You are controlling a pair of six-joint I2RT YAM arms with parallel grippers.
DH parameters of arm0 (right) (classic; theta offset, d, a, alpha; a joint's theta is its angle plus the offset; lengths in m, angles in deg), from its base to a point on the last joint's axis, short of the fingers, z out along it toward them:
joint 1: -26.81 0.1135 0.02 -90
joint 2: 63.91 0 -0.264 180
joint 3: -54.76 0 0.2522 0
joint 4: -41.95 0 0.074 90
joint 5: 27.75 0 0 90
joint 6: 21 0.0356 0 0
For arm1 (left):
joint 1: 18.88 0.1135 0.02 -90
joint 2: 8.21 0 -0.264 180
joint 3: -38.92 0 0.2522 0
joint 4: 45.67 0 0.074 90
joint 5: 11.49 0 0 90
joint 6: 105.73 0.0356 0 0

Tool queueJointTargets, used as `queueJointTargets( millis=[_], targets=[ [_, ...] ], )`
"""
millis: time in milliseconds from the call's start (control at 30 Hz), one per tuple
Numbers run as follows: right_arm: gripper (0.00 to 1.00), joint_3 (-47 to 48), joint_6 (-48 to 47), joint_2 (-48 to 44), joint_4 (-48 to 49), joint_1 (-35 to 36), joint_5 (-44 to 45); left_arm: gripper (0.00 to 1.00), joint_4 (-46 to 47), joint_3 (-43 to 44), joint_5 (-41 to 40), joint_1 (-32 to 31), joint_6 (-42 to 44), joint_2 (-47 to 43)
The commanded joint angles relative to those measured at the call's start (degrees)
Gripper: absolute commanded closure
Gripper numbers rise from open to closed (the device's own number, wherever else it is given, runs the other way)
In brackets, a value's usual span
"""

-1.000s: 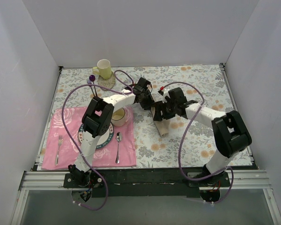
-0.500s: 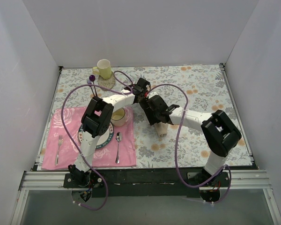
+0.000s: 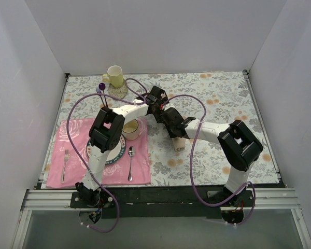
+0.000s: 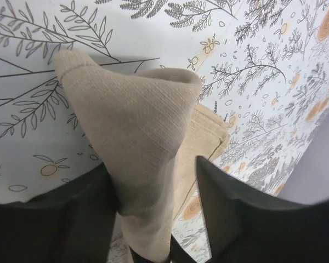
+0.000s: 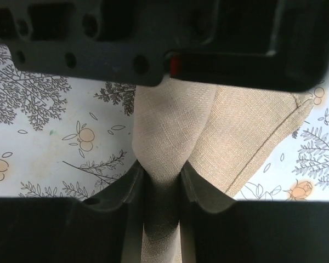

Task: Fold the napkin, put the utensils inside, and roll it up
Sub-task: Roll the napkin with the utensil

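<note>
Floral-clothed bench [image 3: 228, 98], mid-span: the left hand [image 4: 153, 186] has a bunched fold of the beige napkin [image 4: 137, 120] between its open fingers, while the right hand [image 5: 162, 189] clamps another fold.

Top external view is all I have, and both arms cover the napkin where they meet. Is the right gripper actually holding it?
Observer: Yes. The right wrist view shows the right gripper shut on a bunched fold of the napkin.
Operator: And the left one?
Observer: In the left wrist view, the raised cloth sits between the left gripper fingers. It lies against one finger, with a gap to the other. It is not clamped.
Operator: Is all the cloth off the table?
Observer: No. A flat layer with a stitched hem lies on the tablecloth beneath the raised fold.
</note>
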Motion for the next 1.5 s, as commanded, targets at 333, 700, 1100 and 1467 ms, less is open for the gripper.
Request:
queueJointTargets(
  millis=[333,700,1100,1467],
  targets=[
    [0.78,-6.3,4.4,-0.5,10.3,-15.7,-38.8,0.09,-7.0,3.3,-1.9,2.7,9.0,-6.6],
    [0.77,-6.4,12.7,12.3,20.7,-28.2,-77.6,0.18,-0.7,0.6,2.8,0.1,6.8,-4.0],
    [0.62,0.8,0.2,11.3,1.4,-29.5,-67.9,0.59,-5.8,2.3,-8.4,-0.3,6.7,-0.2],
    [0.25,1.9,-4.0,-6.3,-5.4,-16.6,-25.5,0.62,-5.5,0.5,-6.9,-0.3,6.3,-1.1]
  ],
)
